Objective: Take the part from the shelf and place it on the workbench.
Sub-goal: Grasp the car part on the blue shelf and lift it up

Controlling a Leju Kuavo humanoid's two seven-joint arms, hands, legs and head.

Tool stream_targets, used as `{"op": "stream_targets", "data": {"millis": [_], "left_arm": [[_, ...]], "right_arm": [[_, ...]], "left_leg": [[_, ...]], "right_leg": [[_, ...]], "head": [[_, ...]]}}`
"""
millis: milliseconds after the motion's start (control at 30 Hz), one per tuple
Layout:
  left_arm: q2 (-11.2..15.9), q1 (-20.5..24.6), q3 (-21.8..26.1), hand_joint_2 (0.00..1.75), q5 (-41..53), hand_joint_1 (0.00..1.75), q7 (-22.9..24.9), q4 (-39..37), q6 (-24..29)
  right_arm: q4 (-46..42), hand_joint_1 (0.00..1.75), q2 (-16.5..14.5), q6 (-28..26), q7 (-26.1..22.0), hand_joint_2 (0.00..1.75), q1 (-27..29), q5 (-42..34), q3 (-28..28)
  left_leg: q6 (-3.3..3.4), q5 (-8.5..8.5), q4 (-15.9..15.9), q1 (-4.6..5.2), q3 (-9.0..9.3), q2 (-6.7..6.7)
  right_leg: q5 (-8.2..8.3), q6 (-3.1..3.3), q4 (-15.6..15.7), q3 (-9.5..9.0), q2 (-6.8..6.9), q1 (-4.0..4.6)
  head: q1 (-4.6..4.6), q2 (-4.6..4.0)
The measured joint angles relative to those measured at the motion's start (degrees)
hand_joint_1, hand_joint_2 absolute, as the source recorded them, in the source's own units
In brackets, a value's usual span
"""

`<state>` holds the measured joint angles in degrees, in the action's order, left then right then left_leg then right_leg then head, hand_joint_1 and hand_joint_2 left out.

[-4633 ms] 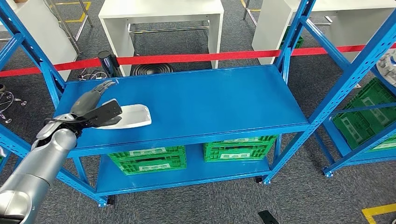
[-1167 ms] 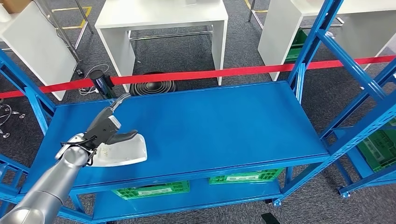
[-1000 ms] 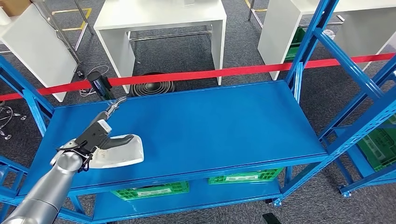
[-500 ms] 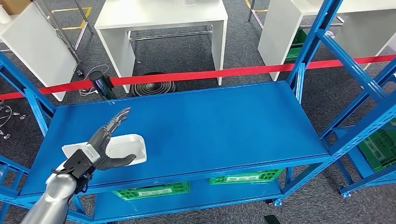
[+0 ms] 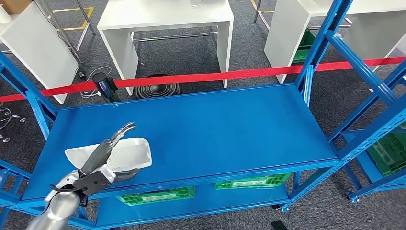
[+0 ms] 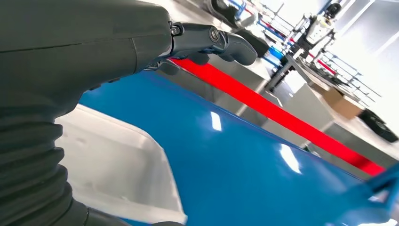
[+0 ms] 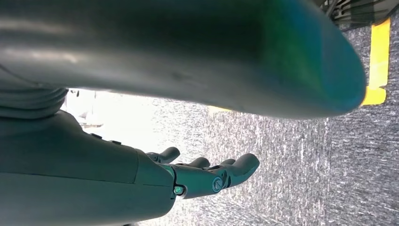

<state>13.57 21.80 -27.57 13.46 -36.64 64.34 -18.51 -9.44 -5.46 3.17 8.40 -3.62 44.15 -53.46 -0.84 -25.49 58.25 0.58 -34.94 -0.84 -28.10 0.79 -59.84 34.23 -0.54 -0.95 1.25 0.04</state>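
On the blue bench (image 5: 215, 120) lay the white part (image 5: 127, 153), flat, just under and beyond the left hand (image 5: 103, 160), fingers spread above it and holding nothing, right hand (image 7: 207, 176) hung over grey carpet (image 7: 306, 155), fingers loosely apart, empty.

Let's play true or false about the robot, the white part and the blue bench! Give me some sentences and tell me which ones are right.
1. The white part lies flat on the blue workbench. True.
2. The left hand grips the part tightly. False: its fingers are spread out above the part and hold nothing.
3. A red tape runs behind the workbench. True.
4. The part sits in the middle of the workbench. False: it lies near the bench's left front corner.
5. The right hand holds a green crate. False: it hangs over grey carpet with nothing in it.
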Motion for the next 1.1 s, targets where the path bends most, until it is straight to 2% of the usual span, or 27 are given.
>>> {"op": "stream_targets", "data": {"millis": [200,367,767,833,900,1000,1100], "left_arm": [[0.2,1.4,-0.3,1.75,8.2,0.0,0.3,-3.8,7.0],[0.2,2.8,-0.5,1.75,13.0,0.0,1.2,-7.0,10.8],[0.2,4.2,-1.2,1.75,16.4,0.0,0.8,-12.7,11.8],[0.2,4.1,-1.2,1.75,13.5,0.0,-0.6,-13.0,9.9],[0.1,3.4,-0.4,1.75,5.4,0.0,-2.3,-12.4,5.7],[-0.5,1.6,3.4,1.75,-10.0,0.0,-3.5,-9.2,-1.7],[-1.0,0.7,7.3,1.75,-16.3,0.0,-3.6,-6.6,-5.2]], "right_arm": [[0.0,0.0,0.0,0.0,-0.1,0.0,0.0,0.2,-0.3],[0.0,0.0,0.0,0.0,0.2,0.0,0.0,0.4,-0.7],[0.0,0.0,0.0,0.0,0.5,0.0,0.0,1.0,-1.4],[0.0,0.0,0.0,0.0,0.5,0.0,0.0,1.0,-1.4],[0.0,0.0,0.0,0.0,0.5,0.0,-0.1,1.0,-1.5],[0.0,0.0,-0.1,-0.1,0.5,0.0,0.0,1.2,-1.5],[0.0,0.0,-0.1,-0.1,0.6,0.0,-0.1,1.4,-1.5]], "left_leg": [[0.0,0.0,0.0,0.0,0.01,0.0],[0.0,0.0,0.0,0.0,0.03,0.01],[0.0,0.0,0.0,0.0,0.03,0.02],[0.0,0.0,0.0,0.0,0.03,0.01],[0.0,0.0,0.0,0.0,0.04,0.01],[0.0,-0.01,0.0,0.0,0.05,0.02],[0.02,-0.02,0.0,0.0,0.05,0.02]], "right_leg": [[0.0,0.0,0.0,0.0,0.0,0.0],[0.0,0.0,0.0,0.0,0.0,0.0],[0.0,0.0,0.0,-0.01,0.0,0.0],[0.0,0.0,0.0,-0.02,0.0,0.0],[0.0,0.0,0.0,-0.03,-0.02,0.0],[0.0,0.0,0.0,-0.03,-0.03,0.0],[-0.01,-0.01,0.0,-0.04,-0.01,0.0]], "head": [[0.0,0.0],[0.0,0.0],[0.0,0.0],[0.0,0.0],[0.0,0.0],[0.0,0.0],[0.0,0.0]]}}
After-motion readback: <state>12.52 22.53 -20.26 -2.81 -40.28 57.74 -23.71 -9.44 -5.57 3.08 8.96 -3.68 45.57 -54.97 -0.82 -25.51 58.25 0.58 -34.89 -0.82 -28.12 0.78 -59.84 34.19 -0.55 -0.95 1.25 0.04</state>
